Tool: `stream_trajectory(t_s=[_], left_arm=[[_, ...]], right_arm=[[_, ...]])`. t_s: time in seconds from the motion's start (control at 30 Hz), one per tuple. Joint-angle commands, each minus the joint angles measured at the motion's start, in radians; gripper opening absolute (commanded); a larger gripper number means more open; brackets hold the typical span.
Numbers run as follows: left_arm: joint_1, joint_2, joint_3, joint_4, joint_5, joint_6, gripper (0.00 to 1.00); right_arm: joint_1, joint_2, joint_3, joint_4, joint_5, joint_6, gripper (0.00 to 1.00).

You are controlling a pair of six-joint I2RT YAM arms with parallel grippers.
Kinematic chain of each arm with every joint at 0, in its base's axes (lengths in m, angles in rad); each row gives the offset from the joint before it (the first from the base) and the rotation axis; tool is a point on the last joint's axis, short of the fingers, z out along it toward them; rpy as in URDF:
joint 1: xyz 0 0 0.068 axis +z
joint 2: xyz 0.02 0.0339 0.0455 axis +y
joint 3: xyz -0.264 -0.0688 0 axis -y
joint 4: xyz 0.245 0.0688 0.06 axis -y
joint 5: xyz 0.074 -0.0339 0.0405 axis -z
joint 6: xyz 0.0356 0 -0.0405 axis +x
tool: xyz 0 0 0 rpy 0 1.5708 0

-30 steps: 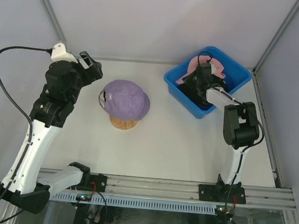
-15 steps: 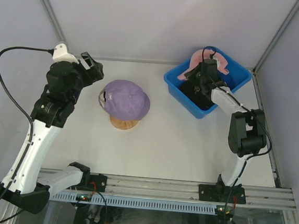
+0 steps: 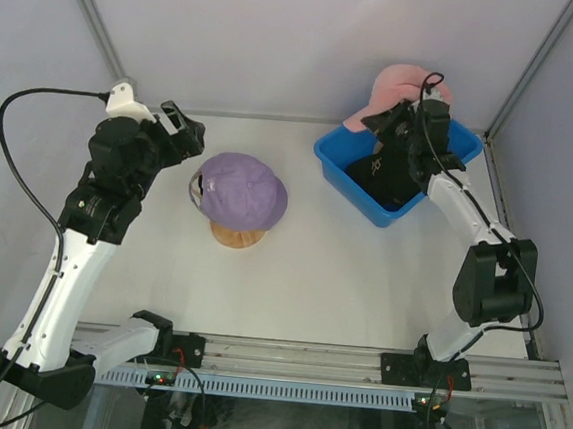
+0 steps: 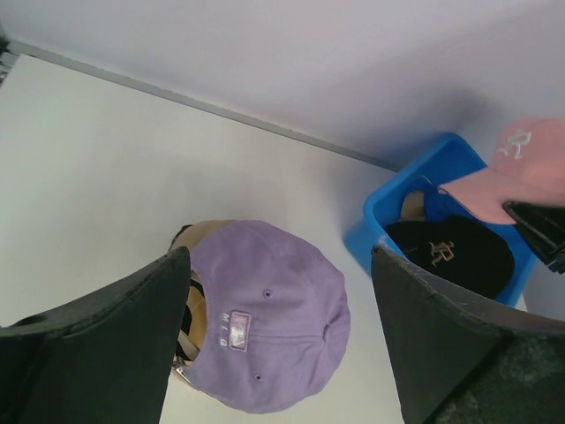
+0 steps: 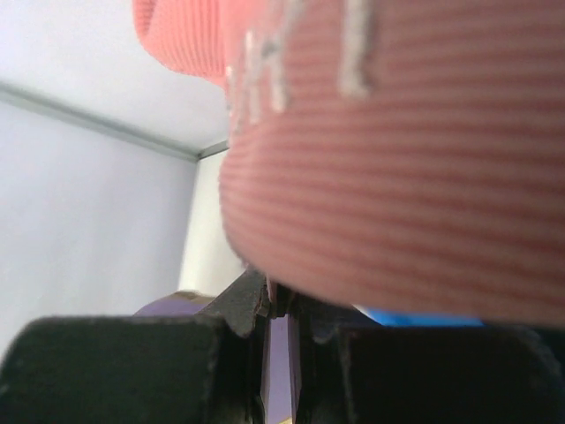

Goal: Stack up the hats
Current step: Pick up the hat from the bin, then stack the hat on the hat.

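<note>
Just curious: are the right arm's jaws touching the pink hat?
Touching. The right wrist view shows the jaws pinched shut on the pink hat, at its edge.

1. A pink corduroy cap (image 5: 397,203) with white stitching fills the frame from 12 to 4 o'clock.
2. At 6 o'clock, the right tool (image 5: 278,305) pinches the cap's edge.
3. A purple patch (image 5: 172,305) shows at 7 o'clock and a blue strip (image 5: 424,318) at 5 o'clock.

Left of centre on table (image 3: 322,268): stand (image 3: 236,237), seated cap (image 3: 238,190) on top, covering it. Right of that and farther back, near rear corner: bin (image 3: 344,184). Inside bin: bottom cap (image 3: 378,174). Above bin's far rim, clear of it: lifted cap (image 3: 398,87), brim in right gripper (image 3: 405,120). Just left of stand, apart from seated cap: left gripper (image 3: 188,138).
</note>
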Motion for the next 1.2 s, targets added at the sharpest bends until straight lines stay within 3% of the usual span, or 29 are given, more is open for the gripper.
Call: stream_trajectory(t_s=[0.0,0.23,0.47,0.77,1.0,1.17], left_arm=[[-0.005,-0.002,0.07,0.017,0.097,-0.009,0.87],[-0.005,0.019,0.118,0.034,0.286,-0.061,0.88],[-0.005,0.001,0.072,0.135,0.534,-0.178,0.88],[0.009,-0.145,-0.056,0.285,0.673,-0.38,0.94],[0.018,-0.239,-0.222,0.695,0.858,-0.708,0.95],[0.018,-0.273,-0.3,0.882,0.915,-0.868,0.95]], right_arm=[[-0.011,-0.125,0.006,0.144,-0.243,0.06,0.0],[0.053,-0.236,0.004,0.273,-0.61,0.2,0.0],[0.21,-0.353,0.001,0.415,-0.777,0.316,0.0],[0.393,-0.441,-0.05,0.662,-0.797,0.549,0.0],[0.475,-0.466,-0.118,0.899,-0.76,0.733,0.0],[0.53,-0.457,-0.133,0.965,-0.738,0.769,0.0]])
